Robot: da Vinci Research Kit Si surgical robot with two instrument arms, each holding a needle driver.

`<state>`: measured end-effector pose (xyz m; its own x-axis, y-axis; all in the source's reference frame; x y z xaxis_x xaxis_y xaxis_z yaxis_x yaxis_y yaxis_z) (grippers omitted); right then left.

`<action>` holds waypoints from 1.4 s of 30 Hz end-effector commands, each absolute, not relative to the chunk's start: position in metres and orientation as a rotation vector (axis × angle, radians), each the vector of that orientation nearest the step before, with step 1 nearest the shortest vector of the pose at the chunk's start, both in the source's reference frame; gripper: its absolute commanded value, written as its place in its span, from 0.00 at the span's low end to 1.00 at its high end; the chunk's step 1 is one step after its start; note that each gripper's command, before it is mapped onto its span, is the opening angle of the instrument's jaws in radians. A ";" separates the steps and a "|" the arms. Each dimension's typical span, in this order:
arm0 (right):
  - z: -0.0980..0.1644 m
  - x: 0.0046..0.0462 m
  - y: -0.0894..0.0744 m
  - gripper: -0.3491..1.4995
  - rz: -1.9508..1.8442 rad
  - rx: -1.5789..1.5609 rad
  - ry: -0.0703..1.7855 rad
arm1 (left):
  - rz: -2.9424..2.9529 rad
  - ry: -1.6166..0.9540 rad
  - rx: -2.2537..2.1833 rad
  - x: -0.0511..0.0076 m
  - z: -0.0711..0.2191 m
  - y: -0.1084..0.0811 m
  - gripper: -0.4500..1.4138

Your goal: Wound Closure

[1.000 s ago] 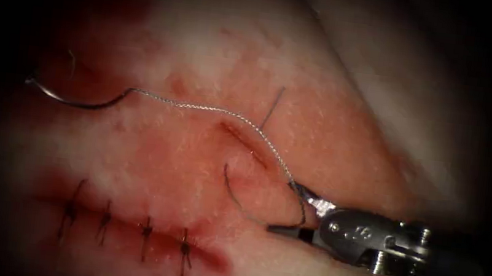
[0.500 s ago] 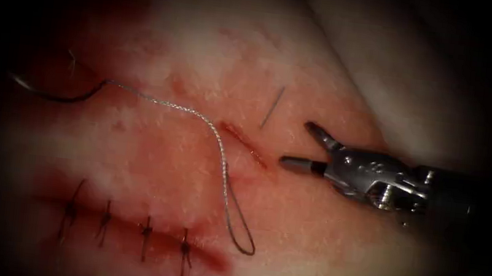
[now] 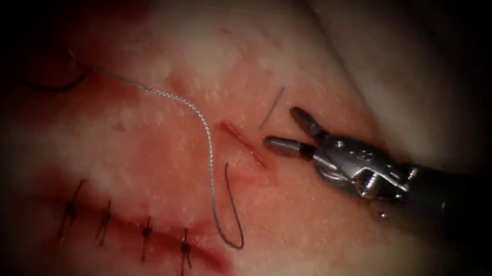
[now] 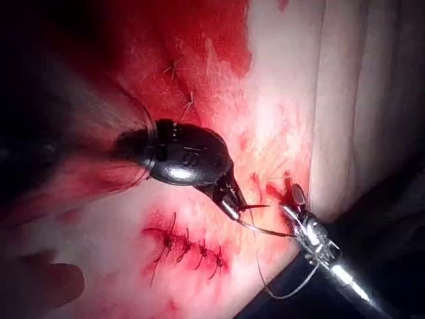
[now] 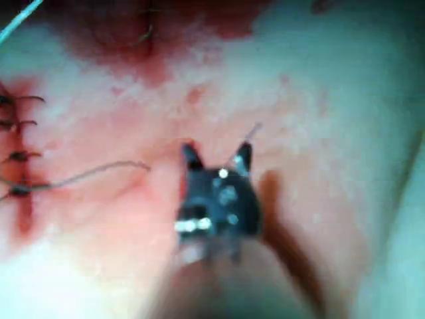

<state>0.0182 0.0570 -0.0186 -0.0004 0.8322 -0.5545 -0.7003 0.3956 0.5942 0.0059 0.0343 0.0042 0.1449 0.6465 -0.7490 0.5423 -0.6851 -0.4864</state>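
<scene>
My right tool (image 3: 281, 126) stands open just right of the small cut (image 3: 244, 142), holding nothing; its jaws are also spread in the right wrist view (image 5: 217, 157). The thread (image 3: 208, 146) lies slack across the tissue (image 3: 321, 239), runs down left of the cut and loops back up (image 3: 232, 207). At the far left the needle (image 3: 54, 85) is a dim dark curve above the tissue, not in it. In the left wrist view my left tool (image 4: 232, 205) looks shut on a thin bright curve, seemingly the needle (image 4: 265, 230). A short thread end (image 3: 273, 107) sticks up near the right tool.
A longer cut (image 3: 125, 224) closed with several dark stitches lies along the lower left. Red fluid (image 3: 110, 23) stains the tissue around both cuts. The tissue's pale edge (image 3: 399, 93) falls away at the upper right.
The right tool, already open, came free of the thread, rose and came up beside the small cut. The thread fell slack. The needle has slid further left.
</scene>
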 end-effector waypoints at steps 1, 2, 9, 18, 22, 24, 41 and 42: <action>-0.017 0.0186 0.057 0.88 1.269 0.166 0.997 | 1.593 -1.196 -2.297 0.0053 0.005 0.034 0.05; -0.017 0.0186 0.057 0.89 1.310 0.163 0.995 | 1.594 -1.192 -2.295 0.0053 0.005 0.034 0.05; -0.015 0.0194 0.058 0.85 1.433 0.246 1.071 | 1.608 -1.157 -2.283 0.0043 0.006 0.033 0.05; -0.015 0.0203 0.059 0.00 1.390 0.393 1.138 | 1.639 -1.144 -2.271 0.0033 0.006 0.033 0.05; -0.016 0.0197 0.059 0.00 1.413 0.374 1.134 | 1.647 -1.149 -2.261 0.0032 0.007 0.033 0.05; -0.016 0.0194 0.060 0.00 1.406 0.361 1.133 | 1.648 -1.148 -2.261 0.0032 0.007 0.033 0.05; -0.019 0.0187 0.062 0.00 1.390 0.296 1.183 | 1.673 -1.147 -2.241 0.0020 0.008 0.032 0.05; -0.019 0.0187 0.062 0.00 1.391 0.296 1.185 | 1.675 -1.152 -2.233 0.0019 0.008 0.032 0.05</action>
<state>0.0181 0.0624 -0.0192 -0.2425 0.8498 -0.4680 -0.5931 0.2519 0.7647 0.0022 0.0324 0.0074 0.0958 0.6265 -0.7735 0.4926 -0.7050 -0.5101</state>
